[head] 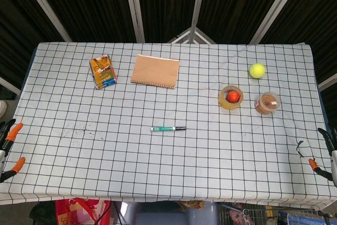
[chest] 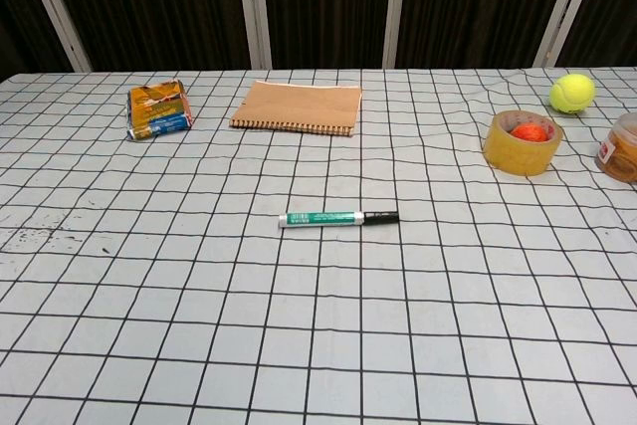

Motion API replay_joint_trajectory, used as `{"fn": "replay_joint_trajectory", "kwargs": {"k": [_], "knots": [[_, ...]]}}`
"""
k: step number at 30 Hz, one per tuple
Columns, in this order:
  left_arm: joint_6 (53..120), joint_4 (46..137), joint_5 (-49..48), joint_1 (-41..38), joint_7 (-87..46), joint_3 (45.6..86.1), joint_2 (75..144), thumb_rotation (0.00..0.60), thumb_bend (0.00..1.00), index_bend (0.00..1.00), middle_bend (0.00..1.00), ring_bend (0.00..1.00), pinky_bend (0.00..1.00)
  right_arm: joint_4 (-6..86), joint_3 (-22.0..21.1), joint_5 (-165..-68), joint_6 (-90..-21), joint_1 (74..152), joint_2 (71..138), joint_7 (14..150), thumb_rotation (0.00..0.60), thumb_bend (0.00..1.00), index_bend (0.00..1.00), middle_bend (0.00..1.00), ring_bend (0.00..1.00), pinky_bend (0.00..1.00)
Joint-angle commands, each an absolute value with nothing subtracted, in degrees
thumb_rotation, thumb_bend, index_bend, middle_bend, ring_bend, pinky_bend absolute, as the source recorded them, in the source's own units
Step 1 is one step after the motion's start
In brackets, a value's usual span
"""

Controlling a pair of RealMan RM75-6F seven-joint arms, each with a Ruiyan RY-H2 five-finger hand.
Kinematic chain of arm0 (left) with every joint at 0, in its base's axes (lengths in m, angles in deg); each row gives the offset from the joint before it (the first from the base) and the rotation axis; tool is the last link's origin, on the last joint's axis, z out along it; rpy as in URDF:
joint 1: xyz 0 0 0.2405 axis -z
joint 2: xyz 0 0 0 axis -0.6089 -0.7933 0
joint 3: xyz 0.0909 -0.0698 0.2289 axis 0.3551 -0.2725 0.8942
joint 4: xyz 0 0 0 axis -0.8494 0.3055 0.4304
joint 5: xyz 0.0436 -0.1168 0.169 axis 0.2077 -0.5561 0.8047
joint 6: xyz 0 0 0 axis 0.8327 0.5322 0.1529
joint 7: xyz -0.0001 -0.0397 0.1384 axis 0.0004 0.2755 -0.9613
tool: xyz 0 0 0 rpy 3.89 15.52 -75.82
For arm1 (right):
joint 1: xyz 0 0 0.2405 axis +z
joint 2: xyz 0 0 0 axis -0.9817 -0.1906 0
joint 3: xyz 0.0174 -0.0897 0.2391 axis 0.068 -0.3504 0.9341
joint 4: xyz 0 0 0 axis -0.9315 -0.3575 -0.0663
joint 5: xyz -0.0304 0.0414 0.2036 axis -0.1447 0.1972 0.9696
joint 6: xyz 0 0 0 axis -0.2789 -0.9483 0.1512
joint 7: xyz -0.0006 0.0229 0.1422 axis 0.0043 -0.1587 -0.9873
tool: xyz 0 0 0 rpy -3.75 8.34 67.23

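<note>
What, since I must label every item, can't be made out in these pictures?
- Both hands: neither view shows them.
- Clear tub: chest view, cut off by the right edge; contents unclear.
- Orange thing: chest view, lower part hidden by the tape roll around it; identity unclear.
- Print on marker and packet: too small in both views.

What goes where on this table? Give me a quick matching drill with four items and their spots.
Things:
1. marker pen
2. tennis ball
3. notebook
4. snack packet

Places:
A. far right, beyond the tape roll
B. far left
C. middle of the table, lying alone
D. far side, just right of the snack packet

Pairs: 1-C, 2-A, 3-D, 4-B
</note>
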State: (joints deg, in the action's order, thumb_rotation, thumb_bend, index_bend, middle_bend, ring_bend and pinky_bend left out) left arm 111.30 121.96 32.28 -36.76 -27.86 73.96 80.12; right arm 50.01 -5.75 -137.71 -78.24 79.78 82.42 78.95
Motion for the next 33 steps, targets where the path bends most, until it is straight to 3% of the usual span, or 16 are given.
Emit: {"fn": "replay_joint_trajectory", "kwargs": {"k": [1,9,27,33], "knots": [[110.74,121.72,31.97,-36.34,-27.89,73.93,80.44,0.600,0.43,0.03,0.00,0.00,0.10,50.18,-5.64,-137.73,-78.22,79.93,82.41,79.18,0.600,0.26,0.15,0.05,0.03,0.00],[111.29,121.34,32.39,-36.18,-27.10,73.84,80.78,0.600,0.41,0.02,0.00,0.00,0.10,52.15,-5.45,-137.16,-77.49,80.44,82.06,81.97,0.600,0.26,0.07,0.05,0.00,0.00],[107.52,121.93,30.00,-33.53,-28.17,72.78,80.47,0.600,0.41,0.01,0.00,0.00,0.10,57.00,-5.43,-135.43,-75.19,81.64,81.41,88.31,0.600,0.26,0.07,0.05,0.00,0.00],[105.75,121.78,26.25,-31.59,-29.19,70.35,80.34,0.600,0.41,0.01,0.00,0.00,0.10,56.28,-5.60,-135.42,-74.92,81.78,81.97,87.95,0.600,0.26,0.07,0.05,0.00,0.00]]}}
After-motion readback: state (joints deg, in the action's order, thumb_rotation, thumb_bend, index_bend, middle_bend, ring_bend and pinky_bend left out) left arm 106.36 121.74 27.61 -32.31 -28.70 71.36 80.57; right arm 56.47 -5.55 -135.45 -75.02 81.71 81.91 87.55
